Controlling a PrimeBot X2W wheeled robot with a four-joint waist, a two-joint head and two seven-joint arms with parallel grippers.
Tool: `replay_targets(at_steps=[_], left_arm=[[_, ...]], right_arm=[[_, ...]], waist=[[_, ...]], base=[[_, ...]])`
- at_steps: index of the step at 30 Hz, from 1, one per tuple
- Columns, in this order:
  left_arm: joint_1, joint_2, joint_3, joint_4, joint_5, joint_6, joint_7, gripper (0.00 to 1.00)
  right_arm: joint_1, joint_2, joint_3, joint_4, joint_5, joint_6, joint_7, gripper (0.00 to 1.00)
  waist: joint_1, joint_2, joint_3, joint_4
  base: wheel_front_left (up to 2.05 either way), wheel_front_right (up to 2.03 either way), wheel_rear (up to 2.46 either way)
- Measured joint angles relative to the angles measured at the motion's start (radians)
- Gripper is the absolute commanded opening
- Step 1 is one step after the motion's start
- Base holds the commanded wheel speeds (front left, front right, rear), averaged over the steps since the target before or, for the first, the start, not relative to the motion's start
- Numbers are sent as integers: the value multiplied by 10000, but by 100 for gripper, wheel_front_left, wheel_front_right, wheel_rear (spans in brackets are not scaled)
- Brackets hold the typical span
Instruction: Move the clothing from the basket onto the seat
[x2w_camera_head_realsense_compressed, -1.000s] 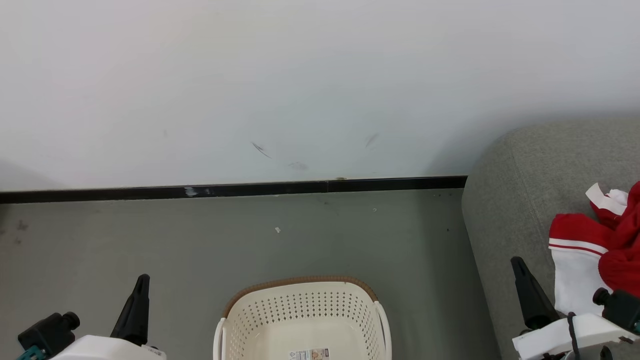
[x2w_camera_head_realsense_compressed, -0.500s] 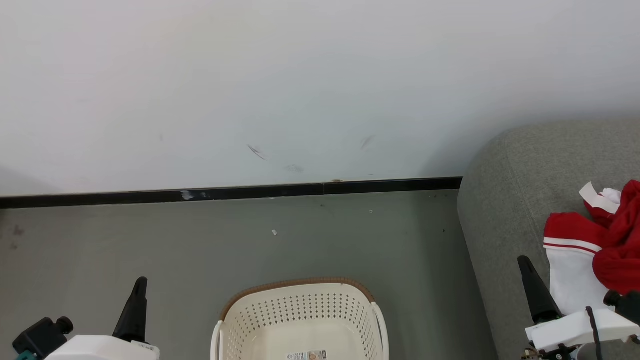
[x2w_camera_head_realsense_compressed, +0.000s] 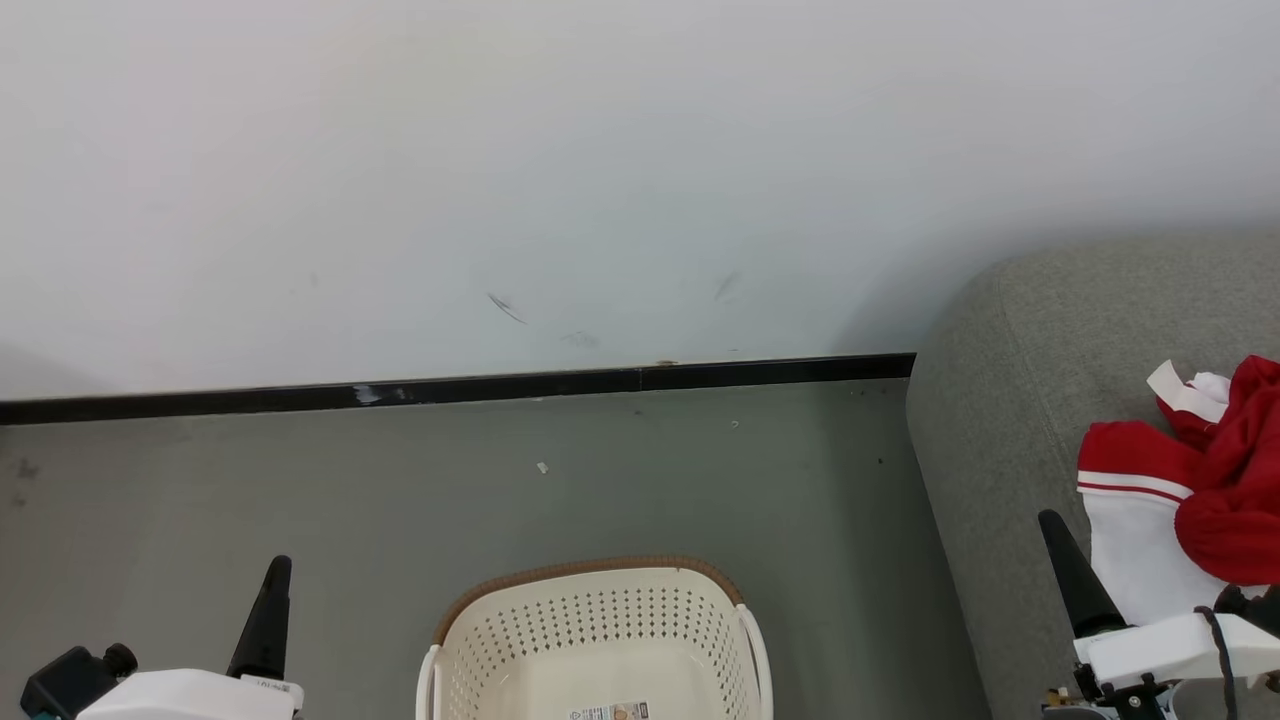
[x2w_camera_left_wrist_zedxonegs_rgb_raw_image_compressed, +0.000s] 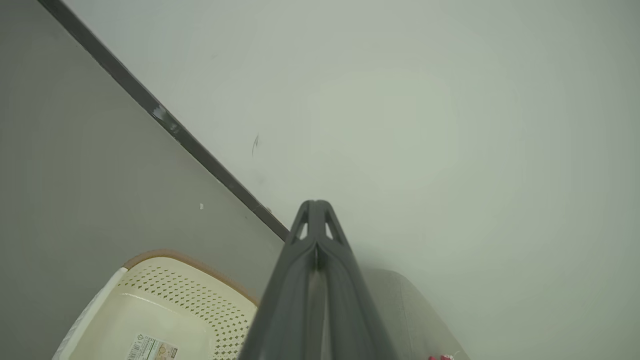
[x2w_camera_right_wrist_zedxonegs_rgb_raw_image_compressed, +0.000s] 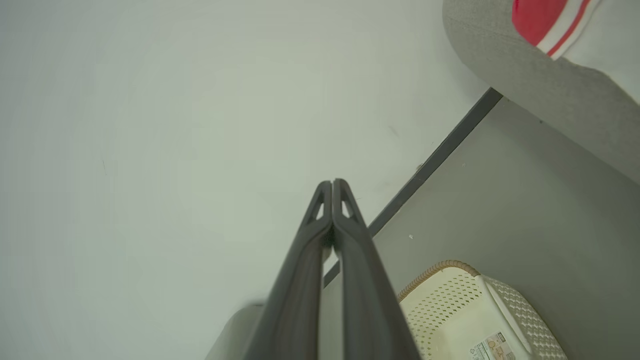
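Found L gripper (x2w_camera_left_wrist_zedxonegs_rgb_raw_image_compressed: 316, 210) closed, fingers tip to tip, raised over floor (x2w_camera_head_realsense_compressed: 300, 480) left of basket (x2w_camera_head_realsense_compressed: 590, 612). Found R gripper (x2w_camera_right_wrist_zedxonegs_rgb_raw_image_compressed: 332, 187) likewise closed on itself, by seat (x2w_camera_head_realsense_compressed: 1000, 400) front edge. Noted basket standing btwn both arms, label (x2w_camera_head_realsense_compressed: 612, 712) on its bottom. Noted clothing (x2w_camera_head_realsense_compressed: 1160, 520) heaped on seat, red over white panel, near R gripper; contact not determinable. Black skirting (x2w_camera_head_realsense_compressed: 450, 385) below white wall (x2w_camera_head_realsense_compressed: 600, 150).
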Motion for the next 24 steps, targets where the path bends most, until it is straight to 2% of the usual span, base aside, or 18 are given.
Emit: replay_targets(at_steps=[24], left_arm=[[-207, -477, 704, 230, -2178, -222, 769, 0]], right_arm=[[-260, -98, -198, 433, 3430, 0, 614, 0]], waist=[[-6, 0, -42, -182]], base=[[0, 0, 0]])
